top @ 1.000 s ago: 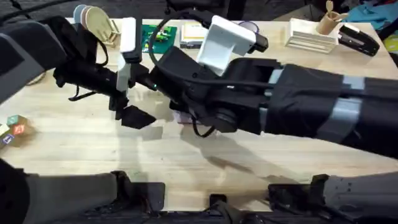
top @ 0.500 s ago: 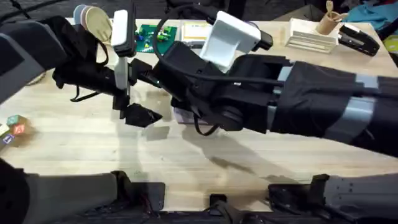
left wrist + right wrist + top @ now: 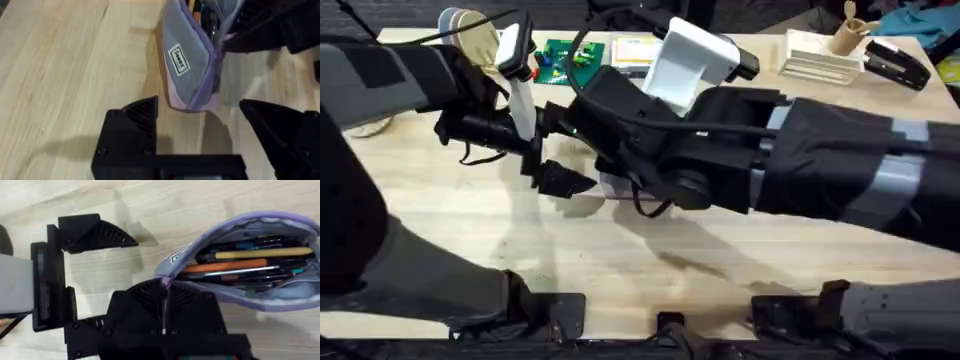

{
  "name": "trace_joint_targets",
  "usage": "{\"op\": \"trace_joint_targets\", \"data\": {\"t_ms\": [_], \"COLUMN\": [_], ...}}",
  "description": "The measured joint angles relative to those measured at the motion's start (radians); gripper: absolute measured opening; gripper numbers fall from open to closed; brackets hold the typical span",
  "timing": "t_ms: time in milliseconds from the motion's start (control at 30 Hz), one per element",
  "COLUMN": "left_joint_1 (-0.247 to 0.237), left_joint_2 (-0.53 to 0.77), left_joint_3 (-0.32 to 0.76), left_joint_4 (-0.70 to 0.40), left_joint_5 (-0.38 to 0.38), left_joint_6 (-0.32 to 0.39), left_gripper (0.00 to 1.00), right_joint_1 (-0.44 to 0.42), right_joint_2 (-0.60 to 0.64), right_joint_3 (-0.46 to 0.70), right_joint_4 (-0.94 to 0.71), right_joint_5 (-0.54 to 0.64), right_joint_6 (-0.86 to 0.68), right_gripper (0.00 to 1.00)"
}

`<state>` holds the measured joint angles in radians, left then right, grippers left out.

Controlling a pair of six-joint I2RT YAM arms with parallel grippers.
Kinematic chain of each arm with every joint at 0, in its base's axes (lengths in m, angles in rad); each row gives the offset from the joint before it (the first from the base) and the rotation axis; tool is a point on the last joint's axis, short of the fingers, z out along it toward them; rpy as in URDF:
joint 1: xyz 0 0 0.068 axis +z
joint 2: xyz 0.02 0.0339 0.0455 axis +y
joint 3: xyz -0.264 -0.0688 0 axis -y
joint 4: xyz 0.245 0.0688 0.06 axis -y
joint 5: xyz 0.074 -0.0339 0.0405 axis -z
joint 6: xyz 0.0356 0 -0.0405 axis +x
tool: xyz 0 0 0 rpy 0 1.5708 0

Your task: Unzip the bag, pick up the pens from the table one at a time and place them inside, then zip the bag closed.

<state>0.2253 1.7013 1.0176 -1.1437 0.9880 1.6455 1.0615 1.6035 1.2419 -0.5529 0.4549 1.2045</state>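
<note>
The right pincer [image 3: 164, 311] grips the bag [image 3: 240, 260] (pens [image 3: 232, 265] inside); our left pincer [image 3: 200, 131] gapes beside it.

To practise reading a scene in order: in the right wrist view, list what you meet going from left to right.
Left gripper → small white label on the bag → open bag with pens inside, all above the table.

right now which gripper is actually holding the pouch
The right gripper: it is pinched shut on the zipper end of the purple pouch. The left gripper is open, just short of it.
</note>
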Motion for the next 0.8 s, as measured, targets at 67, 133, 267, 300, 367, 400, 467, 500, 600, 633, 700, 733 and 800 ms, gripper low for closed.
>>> {"op": "trace_joint_targets", "data": {"t_ms": [67,133,267,300,367,400,467,500,600,633,700,733,800], "left_joint_1": [-0.002,-0.009,-0.043,-0.055,-0.078,-0.091,-0.114,-0.125,-0.156,-0.165,-0.195,-0.200,-0.206], "left_joint_2": [0.008,0.010,0.011,0.011,0.011,0.011,0.011,0.011,0.011,0.011,0.011,0.011,0.011], "left_joint_3": [0.000,0.000,0.000,0.000,0.000,0.000,0.000,0.000,0.000,0.000,0.000,0.000,0.000], "left_joint_4": [0.013,0.024,0.057,0.069,0.089,0.098,0.114,0.123,0.143,0.152,0.178,0.180,0.180], "left_joint_5": [0.012,0.017,0.022,0.022,0.022,0.022,0.022,0.022,0.020,0.019,0.017,0.015,0.013], "left_joint_6": [0.000,0.000,0.000,0.001,0.000,0.001,0.000,0.000,-0.003,-0.005,-0.026,-0.030,-0.037], "left_gripper": [0.993,0.993,0.993,0.993,0.994,0.994,0.992,0.993,0.993,0.993,0.993,0.993,0.991], "right_joint_1": [0.000,0.000,0.000,0.000,0.000,0.000,0.000,0.000,0.000,0.000,0.000,0.000,0.000], "right_joint_2": [0.000,0.000,0.000,0.000,0.000,0.000,0.000,0.000,0.000,0.000,0.000,0.000,0.000], "right_joint_3": [0.000,0.000,0.000,0.000,0.000,0.000,0.000,0.000,0.000,0.000,0.000,0.000,0.000], "right_joint_4": [0.000,0.000,0.000,0.000,0.000,0.000,0.000,0.000,0.000,0.000,0.000,0.000,0.000], "right_joint_5": [0.000,0.000,0.000,0.000,0.000,0.000,0.000,0.000,0.000,0.000,0.000,0.000,0.000], "right_joint_6": [0.000,0.000,0.000,0.000,0.000,0.000,0.000,0.000,0.000,0.000,0.000,0.000,0.000], "right_gripper": [0.031,0.031,0.031,0.031,0.031,0.031,0.031,0.031,0.031,0.031,0.031,0.031,0.031]}}
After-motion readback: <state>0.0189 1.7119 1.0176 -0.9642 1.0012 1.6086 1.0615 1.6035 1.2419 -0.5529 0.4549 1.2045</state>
